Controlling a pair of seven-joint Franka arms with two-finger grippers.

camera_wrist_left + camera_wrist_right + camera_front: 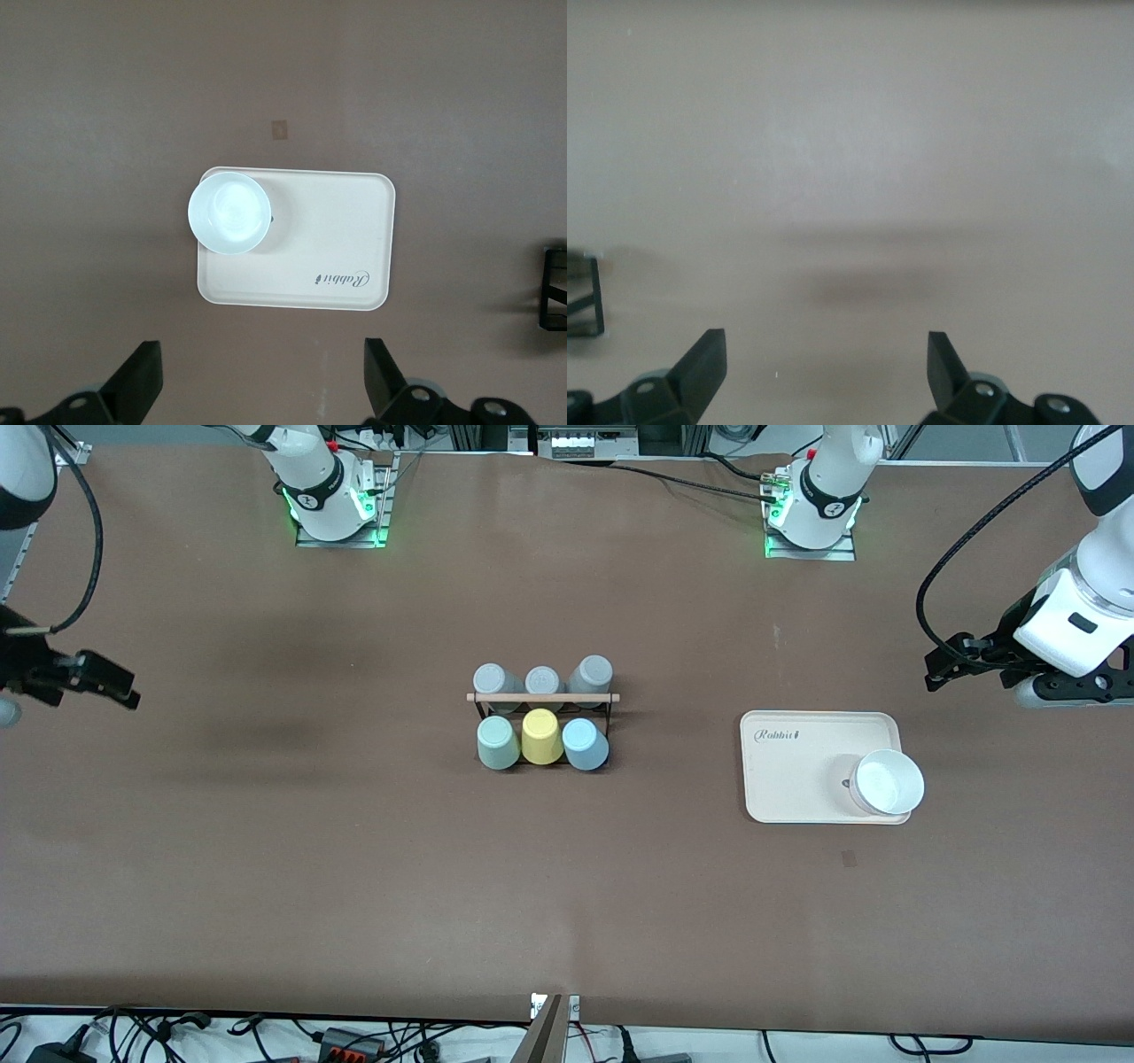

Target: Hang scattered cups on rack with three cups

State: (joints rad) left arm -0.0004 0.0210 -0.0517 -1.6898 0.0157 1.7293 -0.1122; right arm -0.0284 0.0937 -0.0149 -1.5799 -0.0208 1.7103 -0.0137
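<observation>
We're looking at a robotics lab: two white arm bases (332, 500) glowing green, bolted along a brown table (354, 868), cables (266, 1036) trailing everywhere

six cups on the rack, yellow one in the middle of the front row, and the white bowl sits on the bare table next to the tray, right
Not quite. The white bowl sits on the cream tray, at a corner of it, not on the bare table; the left wrist view shows it plainly. The rest holds: six cups are on the rack, with the yellow cup in the middle of the row nearer the front camera.
</observation>
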